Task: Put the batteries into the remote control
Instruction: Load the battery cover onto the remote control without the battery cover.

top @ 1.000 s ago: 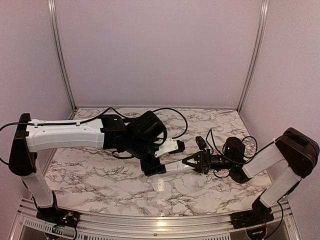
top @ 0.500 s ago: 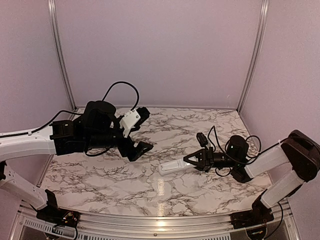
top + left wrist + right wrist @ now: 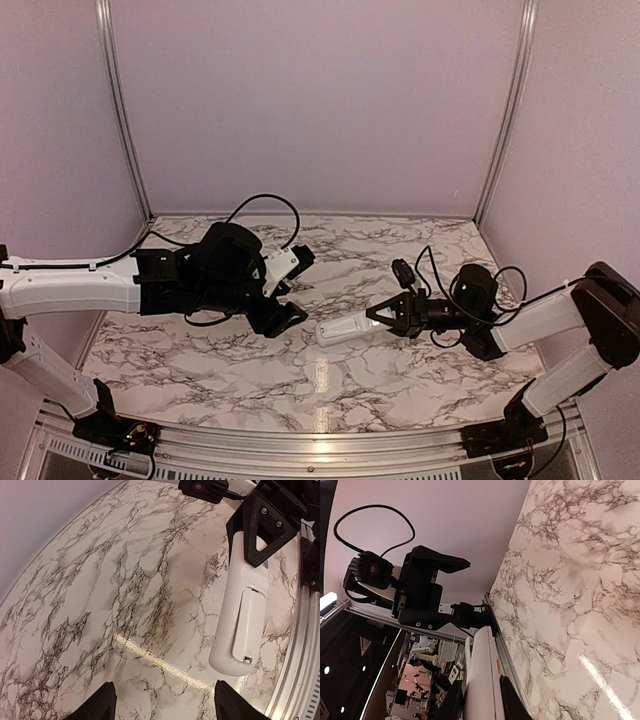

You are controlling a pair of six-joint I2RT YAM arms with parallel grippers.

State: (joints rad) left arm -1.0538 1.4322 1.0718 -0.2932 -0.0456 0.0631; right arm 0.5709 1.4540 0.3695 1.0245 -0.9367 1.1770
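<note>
The white remote control (image 3: 344,328) lies back-up, well above the marble table (image 3: 330,385). My right gripper (image 3: 376,315) is shut on its right end. In the left wrist view the remote (image 3: 243,622) shows a closed battery cover, with the right gripper's black fingers (image 3: 264,527) clamped on its far end. In the right wrist view the remote (image 3: 481,670) runs out edge-on between my fingers (image 3: 511,706). My left gripper (image 3: 298,284) is open and empty, just left of the remote's free end; its tips frame bare marble (image 3: 162,711). No batteries are in view.
Black cables (image 3: 262,203) loop over the back of the table behind the left arm. A small black camera (image 3: 402,275) sits on the right wrist. The metal frame rail (image 3: 320,440) runs along the near edge, and purple walls close in the sides.
My left gripper let go of the remote's left end, pulled back left, then came back toward it, open. My right gripper kept hold of the remote and shifted slightly.
</note>
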